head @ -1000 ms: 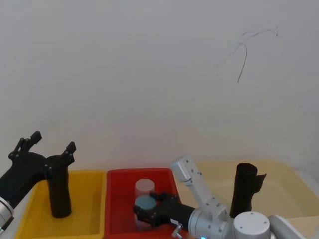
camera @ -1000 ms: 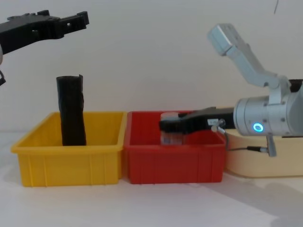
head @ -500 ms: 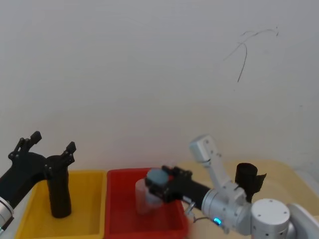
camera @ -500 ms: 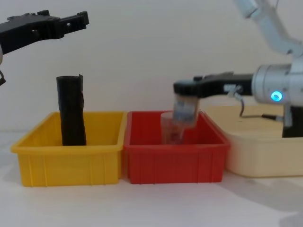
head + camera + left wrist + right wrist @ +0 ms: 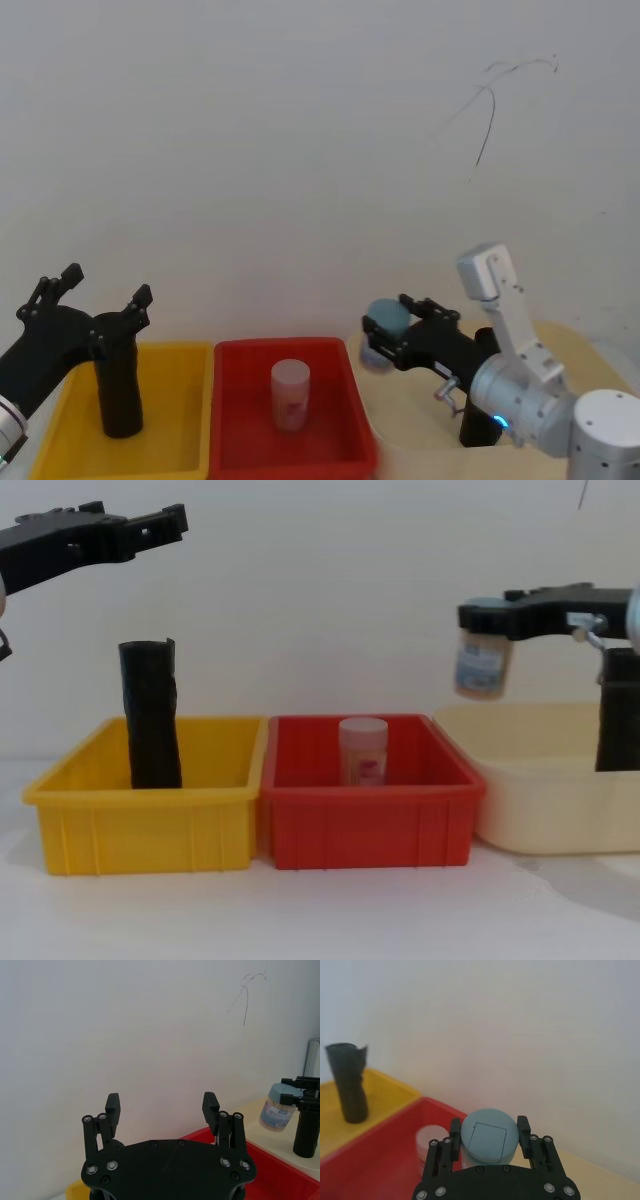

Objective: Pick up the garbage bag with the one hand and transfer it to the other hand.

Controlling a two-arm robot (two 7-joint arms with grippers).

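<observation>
A black rolled garbage bag (image 5: 118,392) (image 5: 152,715) stands upright in the yellow bin (image 5: 140,825). Another black roll (image 5: 617,710) (image 5: 474,422) stands in the cream tub (image 5: 540,810), partly hidden behind my right arm. My right gripper (image 5: 385,335) (image 5: 487,615) (image 5: 487,1132), on the silver arm, is shut on a blue-lidded jar (image 5: 482,665) (image 5: 277,1112), held in the air above the tub's left rim. My left gripper (image 5: 105,285) (image 5: 165,525) (image 5: 161,1102) hangs open above and in front of the yellow bin's roll, touching nothing.
A second clear jar with a pale lid (image 5: 289,390) (image 5: 362,750) stands in the red bin (image 5: 370,825) between the yellow bin and the cream tub. A white wall rises close behind the bins.
My right gripper lifted the blue-lidded jar out of the red bin and carried it up and right to the cream tub's edge. The left gripper and both black rolls stayed put.
</observation>
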